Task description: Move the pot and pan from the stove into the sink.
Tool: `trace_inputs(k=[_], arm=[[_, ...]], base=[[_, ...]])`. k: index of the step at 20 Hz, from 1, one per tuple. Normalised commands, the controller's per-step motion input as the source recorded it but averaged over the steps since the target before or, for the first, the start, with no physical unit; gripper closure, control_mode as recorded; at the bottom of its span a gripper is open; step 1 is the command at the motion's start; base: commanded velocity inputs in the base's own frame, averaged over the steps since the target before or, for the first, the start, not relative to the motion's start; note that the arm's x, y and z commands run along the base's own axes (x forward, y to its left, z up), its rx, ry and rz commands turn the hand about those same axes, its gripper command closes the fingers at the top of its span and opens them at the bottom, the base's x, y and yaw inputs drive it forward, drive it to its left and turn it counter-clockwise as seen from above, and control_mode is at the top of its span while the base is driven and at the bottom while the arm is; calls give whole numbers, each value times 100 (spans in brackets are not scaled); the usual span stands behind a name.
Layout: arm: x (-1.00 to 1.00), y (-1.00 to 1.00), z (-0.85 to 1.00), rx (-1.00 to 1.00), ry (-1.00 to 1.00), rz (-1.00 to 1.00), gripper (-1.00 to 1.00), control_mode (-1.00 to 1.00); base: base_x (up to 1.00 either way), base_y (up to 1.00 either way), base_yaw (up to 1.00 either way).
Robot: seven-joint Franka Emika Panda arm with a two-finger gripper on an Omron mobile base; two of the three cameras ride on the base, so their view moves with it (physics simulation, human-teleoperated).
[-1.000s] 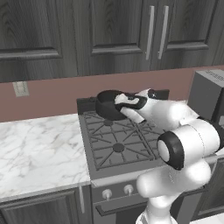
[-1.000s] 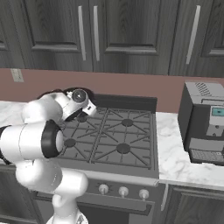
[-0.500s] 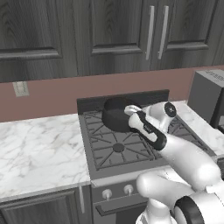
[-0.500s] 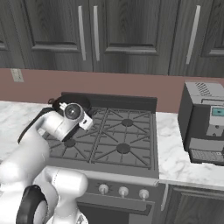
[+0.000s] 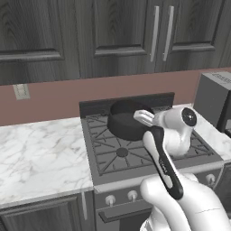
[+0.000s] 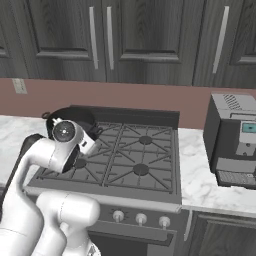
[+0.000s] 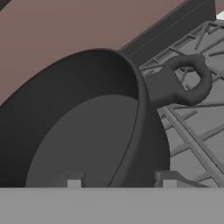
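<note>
The jaws straddle the pot [image 7: 87, 144] rim on the stove [image 5: 113, 153], open and not clamped on it, tips half hidden.

Base pair flanking stove [image 5: 135, 149]; hand close-up.

Even, soft rendered light, no glare, faint shadows, dim dark cabinets, slightly blurry close hand view

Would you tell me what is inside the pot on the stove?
The pot looks empty: the hand view shows bare dark wall and a plain grey floor. The nearest part of its floor is cut off at the bottom of that view.
</note>
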Motion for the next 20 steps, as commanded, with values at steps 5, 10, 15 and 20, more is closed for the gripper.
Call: trace_inputs(k=[5,10,15,20], arm=[[-70,0,61,0,13,0,100,-100],[-77,-1,53,0,10,0,100,-100],[-89,-5,43,0,3,0,100,-100],[-96,0,15,-2,-9,3,100,-100]], base=[[0,0,0],[0,0,0],[0,0,0],[0,0,0]])
